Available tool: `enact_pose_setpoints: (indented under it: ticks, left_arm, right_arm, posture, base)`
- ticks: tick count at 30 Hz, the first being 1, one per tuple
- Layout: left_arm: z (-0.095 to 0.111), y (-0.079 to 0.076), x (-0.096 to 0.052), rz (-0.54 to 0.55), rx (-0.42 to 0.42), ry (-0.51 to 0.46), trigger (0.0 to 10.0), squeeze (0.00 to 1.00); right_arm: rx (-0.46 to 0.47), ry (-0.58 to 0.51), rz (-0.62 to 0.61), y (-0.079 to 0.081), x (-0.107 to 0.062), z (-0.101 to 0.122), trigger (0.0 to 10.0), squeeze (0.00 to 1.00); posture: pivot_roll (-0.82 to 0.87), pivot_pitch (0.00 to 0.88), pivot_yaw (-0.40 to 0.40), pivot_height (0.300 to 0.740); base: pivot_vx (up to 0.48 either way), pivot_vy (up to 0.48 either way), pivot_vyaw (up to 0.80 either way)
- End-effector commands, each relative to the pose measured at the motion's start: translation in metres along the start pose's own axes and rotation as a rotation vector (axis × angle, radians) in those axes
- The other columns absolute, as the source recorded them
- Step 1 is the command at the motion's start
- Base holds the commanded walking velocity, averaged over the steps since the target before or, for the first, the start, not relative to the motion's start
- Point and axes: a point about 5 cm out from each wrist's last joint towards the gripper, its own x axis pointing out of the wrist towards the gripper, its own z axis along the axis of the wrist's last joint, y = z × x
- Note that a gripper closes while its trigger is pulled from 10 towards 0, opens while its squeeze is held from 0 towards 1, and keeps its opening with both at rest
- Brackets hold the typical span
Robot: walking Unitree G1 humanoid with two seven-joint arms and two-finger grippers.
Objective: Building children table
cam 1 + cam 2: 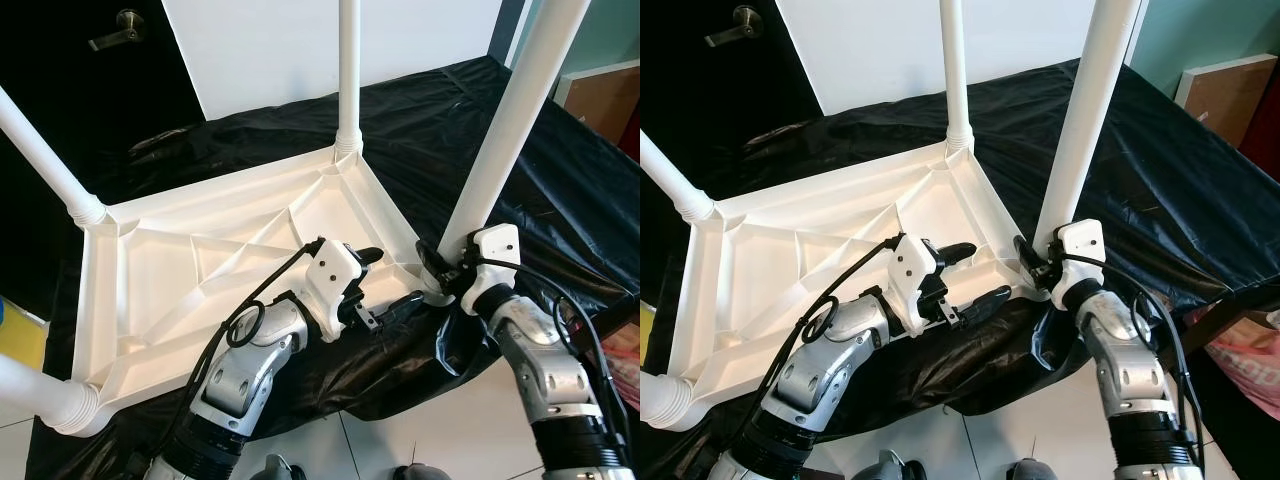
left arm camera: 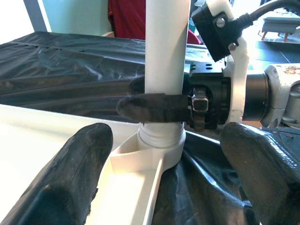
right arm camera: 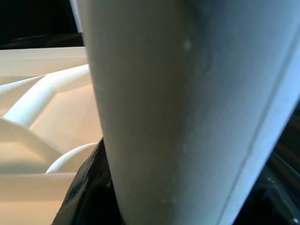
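While the white plastic children's table (image 1: 190, 270) lies upside down on a tabletop draped in black plastic sheeting (image 1: 560, 190), four white legs stand up from its corners. The right tool (image 1: 437, 262) pinches the near-right leg (image 1: 500, 150) just above its socket — one black finger (image 2: 154, 107) crosses the tube's front in the left wrist view. The left tool (image 1: 385, 283) hovers spread just beside that same corner, fingers apart — touching nothing.
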Motion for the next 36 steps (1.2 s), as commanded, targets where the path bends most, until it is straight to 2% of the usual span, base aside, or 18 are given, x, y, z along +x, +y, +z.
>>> enact_pose_setpoints:
  ticks: [1, 6, 10, 14, 15, 17, 21, 33, 34, 36]
  left_arm:
    - [0.0, 0.0, -0.001, 0.022, 0.003, 0.005, 10.0, 0.0]
    - [0.0, -0.001, -0.001, 0.02, 0.001, 0.005, 10.0, 0.0]
    - [0.0, 0.0, -0.001, 0.023, 0.002, 0.006, 10.0, 0.0]
    - [0.0, 0.0, -0.001, 0.024, 0.002, 0.006, 10.0, 0.0]
    - [0.0, 0.0, -0.002, 0.028, 0.002, 0.005, 10.0, 0.0]
    - [0.0, 0.0, -0.002, 0.03, 0.003, 0.006, 10.0, 0.0]
    - [0.0, 0.0, -0.002, 0.031, 0.004, 0.006, 10.0, 0.0]
    - [0.001, 0.0, 0.0, 0.022, 0.009, 0.002, 10.0, 0.0]
    - [0.001, 0.0, 0.0, 0.021, 0.009, 0.002, 10.0, 0.0]
    - [0.001, 0.0, 0.0, 0.021, 0.01, 0.002, 10.0, 0.0]
  right_arm:
    - [0.034, 0.085, -0.064, -0.005, -0.006, -0.017, 10.0, 0.0]
    - [0.061, 0.088, -0.167, 0.001, -0.003, -0.017, 10.0, 0.0]
    - [0.08, 0.111, -0.277, 0.017, -0.003, -0.019, 10.0, 0.0]
    - [0.08, 0.114, -0.294, 0.019, -0.003, -0.02, 10.0, 0.0]
    - [0.095, 0.139, -0.404, 0.025, -0.007, -0.025, 10.0, 0.0]
    - [0.111, 0.152, -0.434, 0.029, -0.008, -0.027, 10.0, 0.0]
    - [0.135, 0.154, -0.439, 0.035, -0.007, -0.028, 10.0, 0.0]
    - [0.126, 0.128, -0.459, 0.034, -0.006, -0.021, 10.0, 0.0]
    - [0.122, 0.122, -0.457, 0.034, -0.006, -0.02, 10.0, 1.0]
    - [0.121, 0.099, -0.443, 0.033, -0.005, -0.016, 10.0, 1.0]
  posture:
    - [-0.12, 0.111, 0.079, 0.74]
    - [-0.12, 0.11, 0.08, 0.74]
    - [-0.11, 0.108, 0.072, 0.74]
    - [-0.11, 0.108, 0.072, 0.74]
    - [-0.1, 0.104, 0.066, 0.74]
    - [-0.1, 0.102, 0.065, 0.74]
    - [-0.1, 0.101, 0.068, 0.74]
    - [-0.11, 0.089, 0.069, 0.74]
    - [-0.11, 0.087, 0.069, 0.74]
    - [-0.11, 0.084, 0.067, 0.74]
  base:
    - [0.0, 0.0, 0.0]
    - [0.0, 0.0, 0.0]
    - [0.0, 0.0, 0.0]
    - [0.0, 0.0, 0.0]
    - [0.0, 0.0, 0.0]
    - [0.0, 0.0, 0.0]
    - [0.0, 0.0, 0.0]
    - [0.0, 0.0, 0.0]
    - [0.0, 0.0, 0.0]
    - [0.0, 0.0, 0.0]
